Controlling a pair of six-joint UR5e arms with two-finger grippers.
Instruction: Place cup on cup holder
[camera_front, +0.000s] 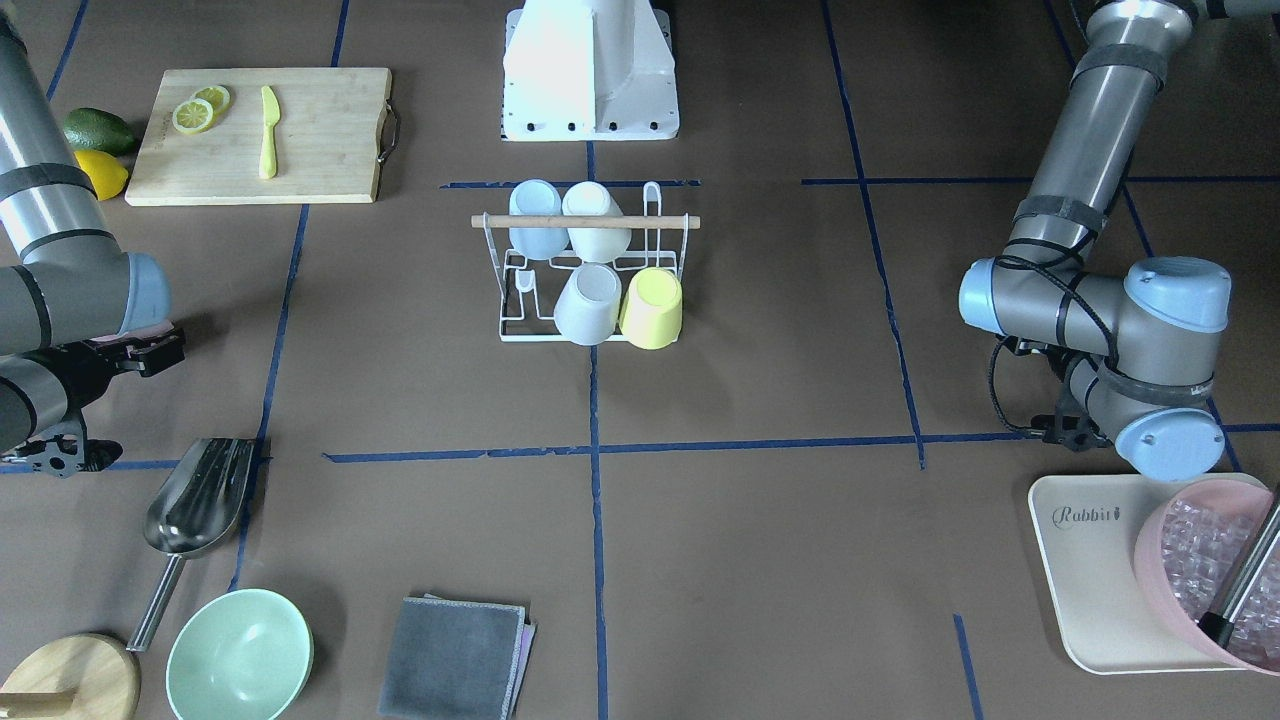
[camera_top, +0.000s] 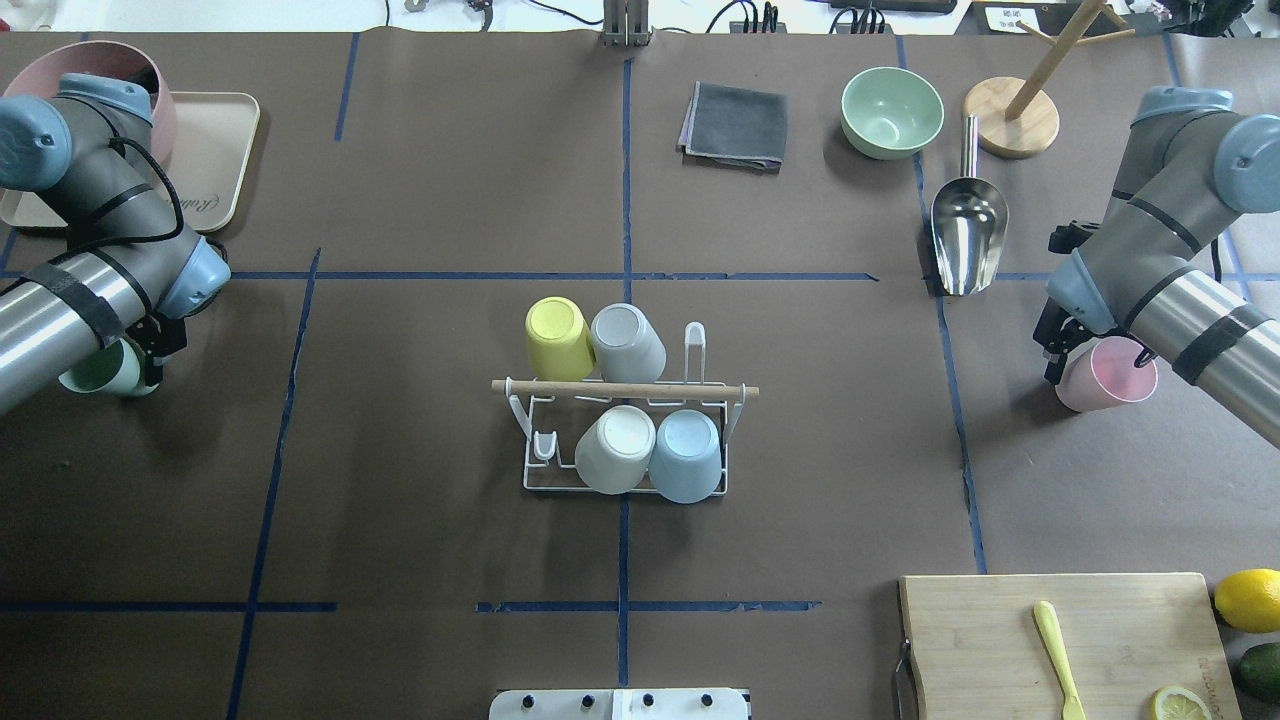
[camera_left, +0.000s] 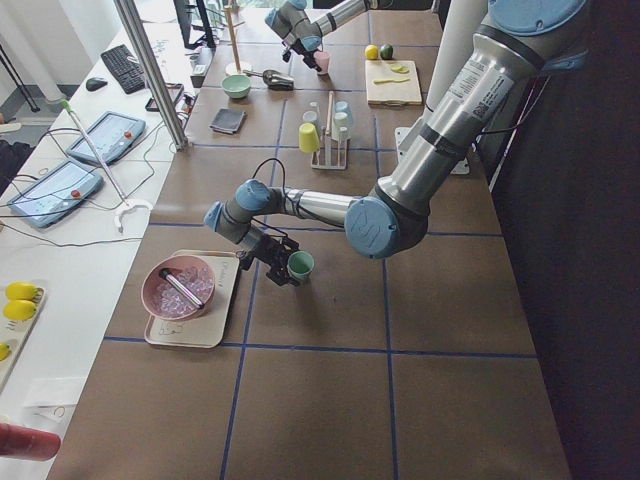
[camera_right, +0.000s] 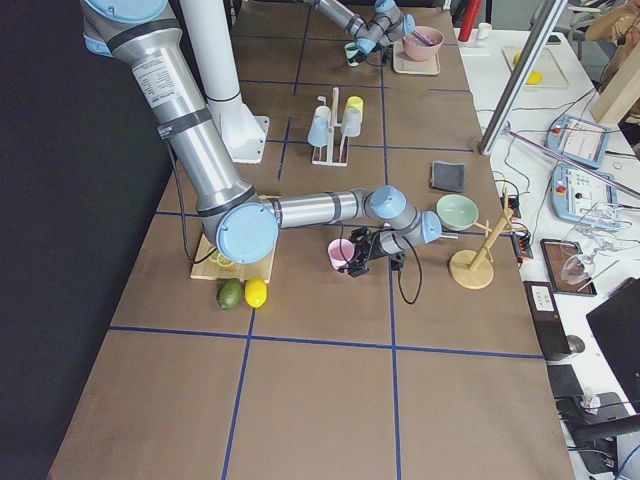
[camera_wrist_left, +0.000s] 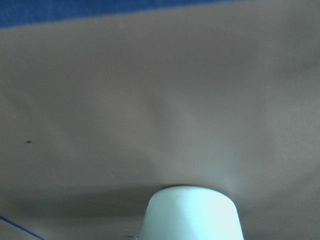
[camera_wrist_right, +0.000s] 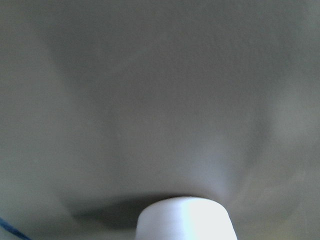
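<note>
At centre, cup holder (camera_top: 640, 389) loaded with 4 cups (camera_top: 558, 338), green cup (camera_top: 95, 372) by left gripper (camera_left: 283, 270), pink cup (camera_top: 1110, 376) by right gripper (camera_right: 362, 256), both grippers open.

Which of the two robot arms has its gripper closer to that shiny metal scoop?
Right. The right gripper is at the pink cup, close beside the metal scoop; the left gripper is at the green cup, far off on the other side of the cup holder.

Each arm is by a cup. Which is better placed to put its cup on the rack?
Nearly even; I'd lean right. The right arm is at the pink cup, and the white wire cup holder's tall empty prong stands on that side.
</note>
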